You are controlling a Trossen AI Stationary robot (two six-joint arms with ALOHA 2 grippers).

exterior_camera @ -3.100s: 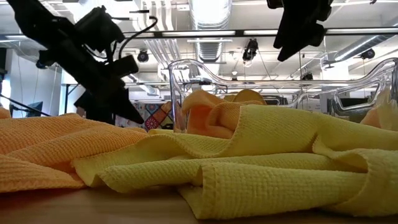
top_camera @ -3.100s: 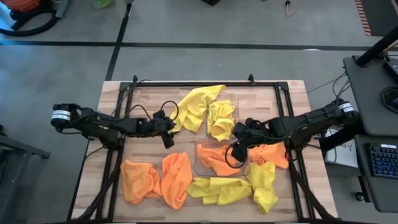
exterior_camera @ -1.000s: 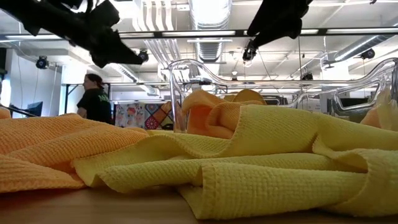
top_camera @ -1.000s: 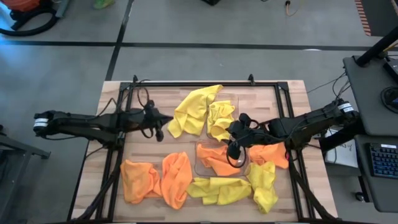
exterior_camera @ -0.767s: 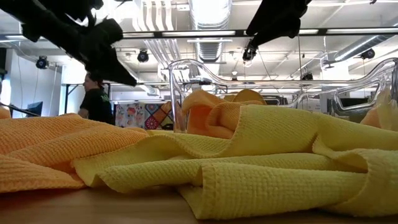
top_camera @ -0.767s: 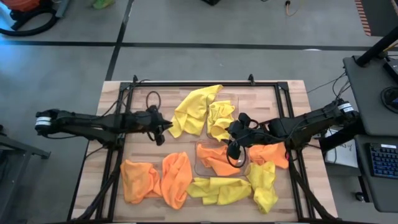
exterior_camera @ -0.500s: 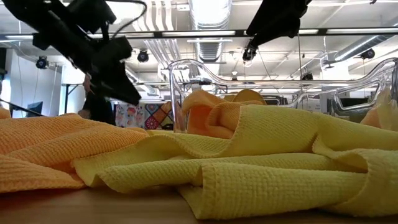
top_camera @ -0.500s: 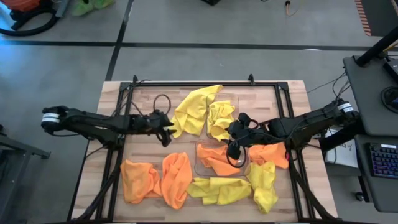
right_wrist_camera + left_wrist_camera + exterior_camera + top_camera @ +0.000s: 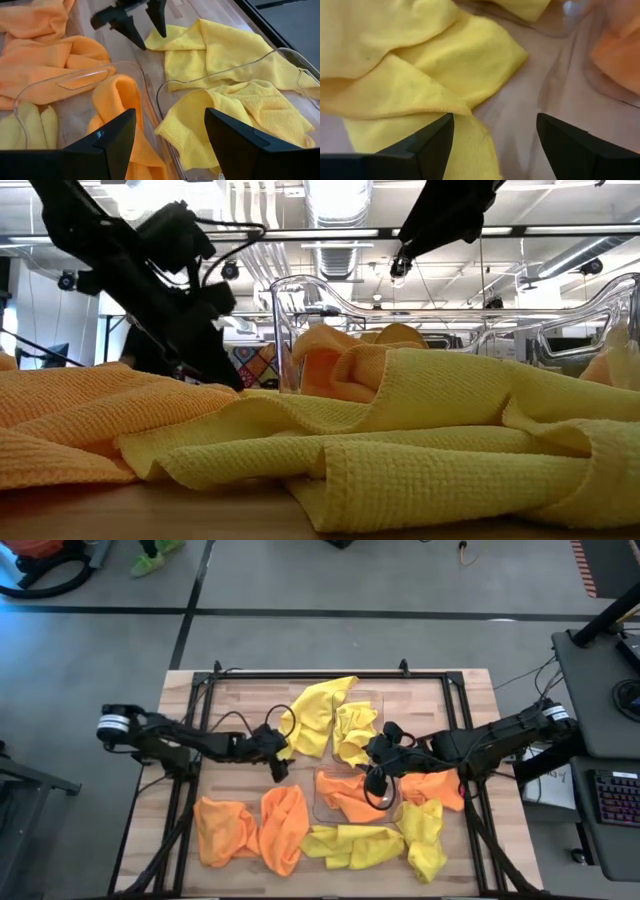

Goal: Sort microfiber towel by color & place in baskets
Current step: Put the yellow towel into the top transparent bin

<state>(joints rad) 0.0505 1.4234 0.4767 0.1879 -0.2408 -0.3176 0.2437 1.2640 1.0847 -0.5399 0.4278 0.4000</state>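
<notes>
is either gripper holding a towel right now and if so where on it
Neither. The left gripper is open at the corner of a yellow towel; the right gripper hangs empty.

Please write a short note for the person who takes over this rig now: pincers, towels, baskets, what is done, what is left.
Left pincer: open, empty, low over the corner of the big yellow towel beside the far basket.
Right pincer: open, empty, between the baskets.
Done: one yellow towel lies in the far basket, one orange towel in the near basket.
Left: loose orange towels and yellow towels on the table.
</notes>
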